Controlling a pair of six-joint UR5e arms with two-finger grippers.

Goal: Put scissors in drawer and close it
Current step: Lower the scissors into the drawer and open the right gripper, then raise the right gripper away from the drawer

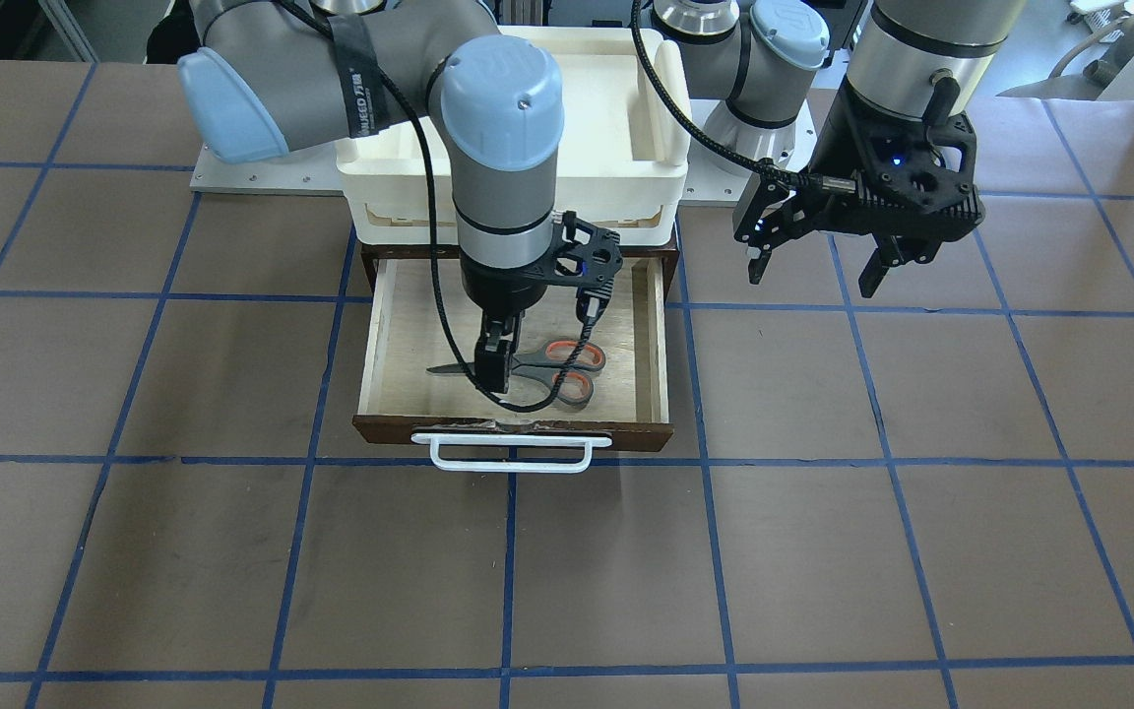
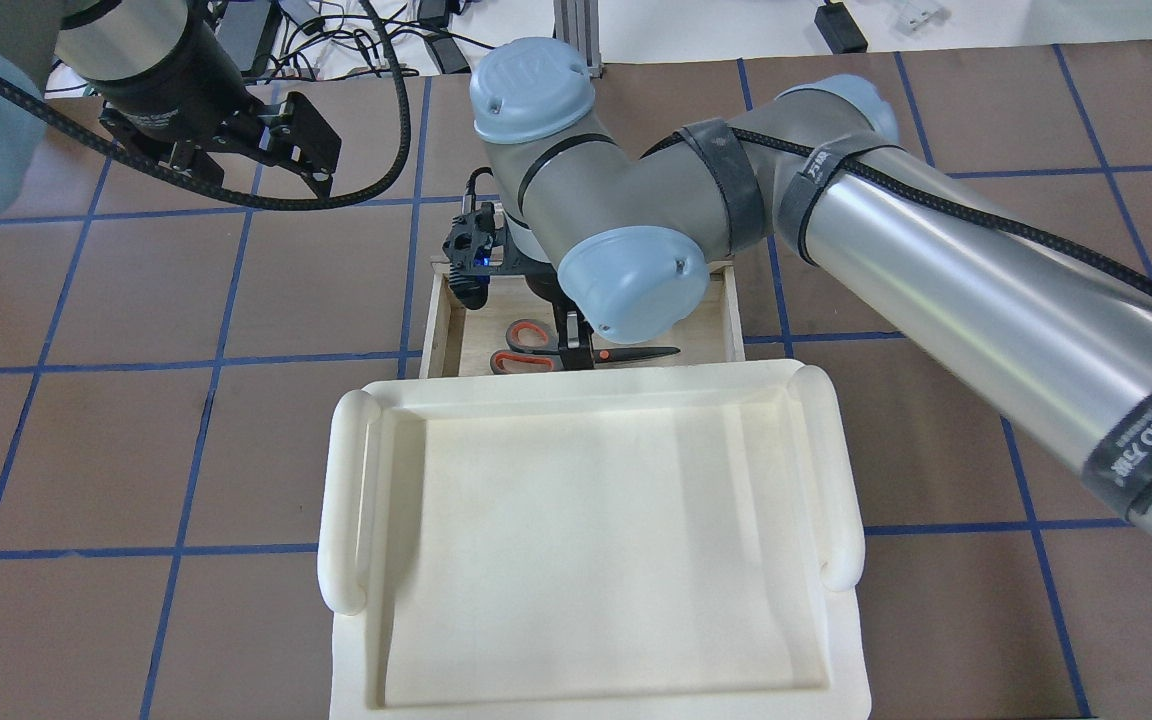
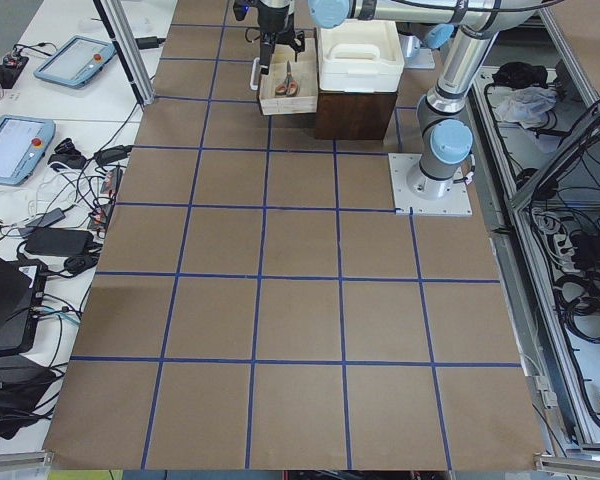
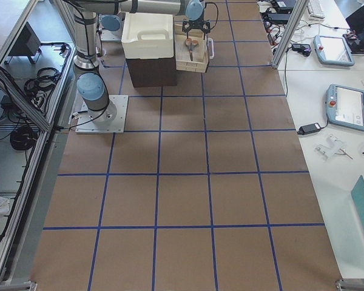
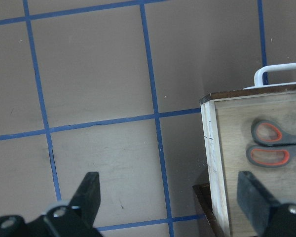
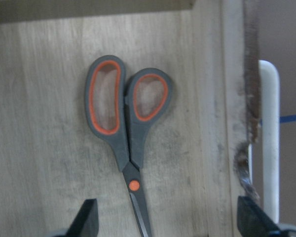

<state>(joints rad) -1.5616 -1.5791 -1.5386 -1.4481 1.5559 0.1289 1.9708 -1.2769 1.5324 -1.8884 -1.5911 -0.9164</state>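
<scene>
Gripper of the right arm [image 6: 170, 222]: fingers [image 6: 89, 219] spread wide, grasping nothing, pointed straight down into the drawer [image 1: 367, 354]. One finger stands on each side of the blades of the scissors [image 6: 130, 148], and neither touches them.

Scissors: closed, lying flat on the drawer's pale floor along the drawer's width. They are nearer the drawer's dark front panel [image 1: 626, 430] than its back, with the orange-lined handle loops toward the drawer's side on the robot's left and the blade tip toward the opposite side.

Drawer: standing open from a dark cabinet [image 3: 352, 115], with a white bar handle [image 1: 511, 453] on the front panel. A white tray [image 2: 586, 560] sits on top of the cabinet, behind the open drawer.

Left gripper [image 1: 813, 276]: fingers also spread and empty, hanging above the table [image 1: 232, 571] off the drawer's side on the robot's left, apart from the drawer.
</scene>
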